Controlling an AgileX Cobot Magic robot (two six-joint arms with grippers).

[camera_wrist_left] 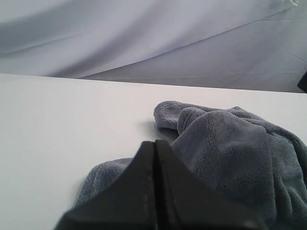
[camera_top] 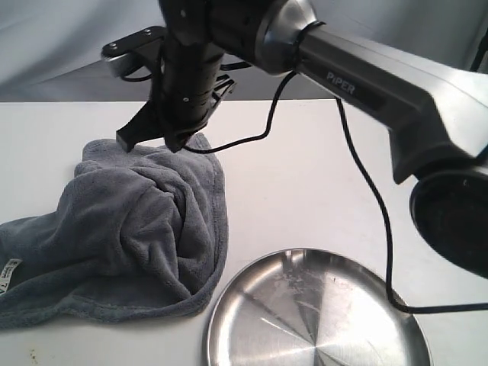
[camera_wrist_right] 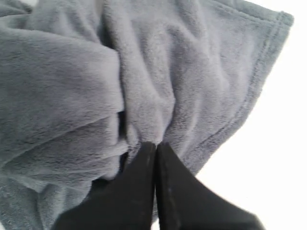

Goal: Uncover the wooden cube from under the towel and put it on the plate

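Note:
The dark grey-blue towel (camera_top: 122, 229) lies bunched on the white table, left of the steel plate (camera_top: 316, 313), which is bare. No wooden cube shows in any view. My right gripper (camera_top: 156, 141) reaches across from the right to the towel's far edge. In the right wrist view the right gripper (camera_wrist_right: 156, 143) is shut, with nothing pinched at its tips. My left gripper (camera_wrist_left: 155, 142) is shut with nothing between its fingers, over the table just in front of the towel (camera_wrist_left: 230, 153). It is outside the exterior view.
The right arm (camera_top: 381, 84) and its black cable (camera_top: 366, 183) cross above the table. A small white tag (camera_top: 9, 273) sits at the towel's left edge. Grey cloth hangs behind the table.

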